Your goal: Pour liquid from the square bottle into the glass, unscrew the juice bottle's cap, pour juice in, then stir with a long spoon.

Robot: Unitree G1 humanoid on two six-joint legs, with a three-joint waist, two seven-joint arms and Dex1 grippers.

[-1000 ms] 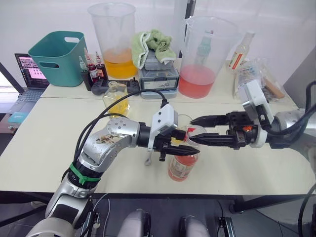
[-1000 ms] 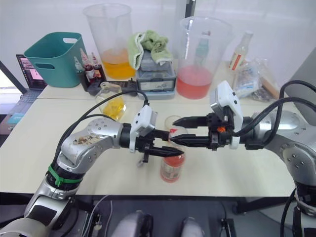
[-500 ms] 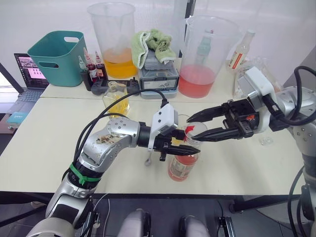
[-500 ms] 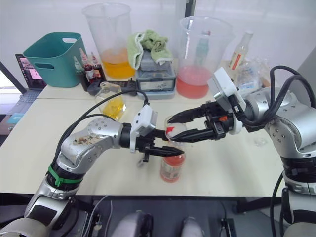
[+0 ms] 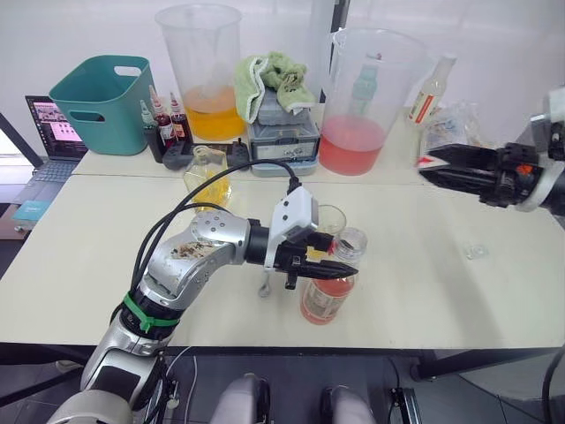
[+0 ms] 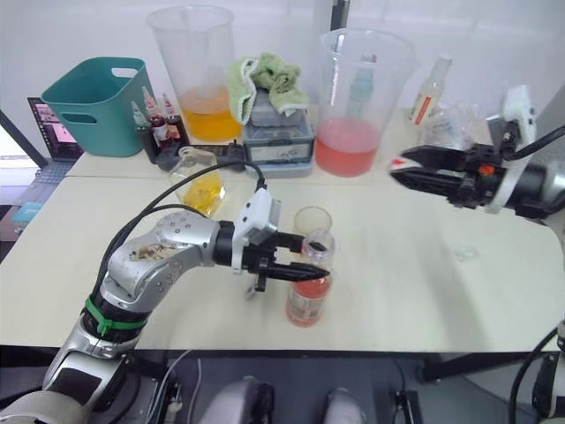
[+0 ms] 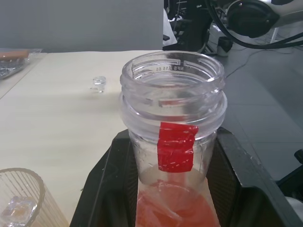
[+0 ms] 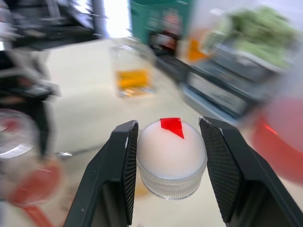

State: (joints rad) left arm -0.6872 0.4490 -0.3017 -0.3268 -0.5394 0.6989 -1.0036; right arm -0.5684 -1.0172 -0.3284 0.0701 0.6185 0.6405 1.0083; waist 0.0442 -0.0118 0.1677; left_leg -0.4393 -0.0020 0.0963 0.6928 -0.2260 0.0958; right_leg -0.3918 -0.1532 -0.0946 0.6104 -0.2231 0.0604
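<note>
The juice bottle [image 5: 327, 293], clear with red juice and a red tape strip, stands near the table's front edge with its mouth uncapped. My left gripper [image 5: 341, 258] is shut on its neck [image 7: 171, 142]. Its white cap [image 8: 171, 156], marked with red tape, sits between the fingers of my right gripper [image 5: 426, 168], which hovers over the table's right side. The ribbed glass [image 5: 329, 219] stands just behind the juice bottle, ice in its bottom [image 7: 19, 208]. The square bottle [image 5: 208, 177] of yellow liquid stands further back left. Under my left wrist the long spoon [image 5: 265, 284] lies on the table, partly hidden.
A small clear stopper [image 5: 477, 252] lies on the table at right. Along the back stand a teal bin [image 5: 101, 102], small dye bottles [image 5: 163, 124], two large pitchers [image 5: 205, 71] [image 5: 362, 97], a towel-covered box [image 5: 278, 88] and plastic bags [image 5: 459, 132]. A laptop [image 5: 53, 128] sits far left.
My right gripper has lifted the cap off the juice bottle and carried it far to the right. The left gripper and the bottle have stayed put.
</note>
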